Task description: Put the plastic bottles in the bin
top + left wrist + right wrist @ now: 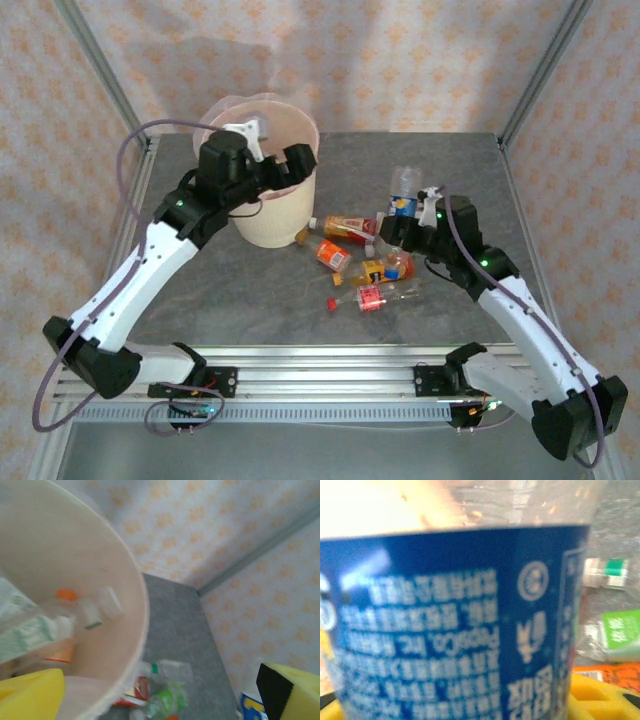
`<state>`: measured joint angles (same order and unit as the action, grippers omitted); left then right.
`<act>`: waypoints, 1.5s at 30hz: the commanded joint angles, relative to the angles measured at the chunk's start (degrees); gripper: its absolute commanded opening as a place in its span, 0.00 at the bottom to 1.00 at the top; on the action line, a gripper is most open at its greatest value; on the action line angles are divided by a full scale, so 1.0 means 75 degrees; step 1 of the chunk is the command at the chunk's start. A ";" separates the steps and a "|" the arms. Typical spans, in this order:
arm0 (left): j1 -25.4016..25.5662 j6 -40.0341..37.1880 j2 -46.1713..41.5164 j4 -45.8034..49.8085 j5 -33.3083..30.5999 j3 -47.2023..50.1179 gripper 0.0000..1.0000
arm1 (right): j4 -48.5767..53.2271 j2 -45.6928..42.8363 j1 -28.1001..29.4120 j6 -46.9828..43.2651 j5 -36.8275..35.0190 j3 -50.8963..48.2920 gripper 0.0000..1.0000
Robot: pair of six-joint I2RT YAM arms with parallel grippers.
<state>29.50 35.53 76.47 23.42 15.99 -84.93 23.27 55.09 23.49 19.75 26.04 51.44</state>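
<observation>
**Bin** (262,215): stood upright at the far left of the table (200,290). The wall is cream, and a thin pink liner (232,103) is seen above the rim. From the left wrist, an orange-capped bottle (65,596) and a green-and-white bottle (24,632) are seen lying inside against the inner wall. Other clear pieces beside them are too blurred to be told apart.

**Left gripper** (272,160): held over the bin's mouth, jaws spread wide. Nothing is gripped between the yellow pads (30,695).

**Right gripper** (402,225): closed on a blue-labelled bottle (404,200). The bottle is held upside down to the right of the bin, well apart from it. Whether its lower end is clear of the table cannot be told. In the right wrist view its blue label is pressed close to the lens.

**Loose bottles on the table**, between the bin and the right gripper:
- Orange-labelled bottles (345,228) are laid on their sides, the nearest just beside the bin's foot.
- A red-labelled bottle (370,297) is laid nearest the arm bases.
- A green-labelled bottle (620,632) is seen on the table behind the held one.
</observation>
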 commanded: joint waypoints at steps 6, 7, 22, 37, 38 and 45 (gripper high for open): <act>0.0591 -0.0422 0.0939 -0.0052 0.1329 -0.0869 1.00 | -0.1441 0.0696 0.0809 -0.0140 0.0482 0.0648 0.55; 0.0618 -0.0433 0.0992 -0.0073 0.1374 -0.0898 1.00 | -0.1512 0.0776 0.0880 -0.0130 0.0560 0.0701 0.55; 0.0661 -0.0240 0.1263 -0.0772 0.2585 -0.0876 1.00 | -0.2848 0.1296 0.1333 0.0392 0.1544 0.1007 0.55; 0.0676 0.0102 0.1339 -0.1141 0.2755 -0.0866 0.87 | -0.3868 0.1414 0.1521 0.0923 0.2104 0.0946 0.56; 0.0673 0.0098 0.1308 -0.1152 0.2743 -0.0858 0.84 | -0.3857 0.1408 0.1521 0.0919 0.2088 0.0939 0.56; 0.0678 0.0129 0.1128 -0.1200 0.2597 -0.0759 0.63 | -0.3863 0.1454 0.1521 0.0960 0.2012 0.0909 0.60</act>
<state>34.20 35.99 87.13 15.79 36.40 -90.08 -2.04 66.17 34.46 27.64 40.21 57.14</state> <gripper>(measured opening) 0.646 0.601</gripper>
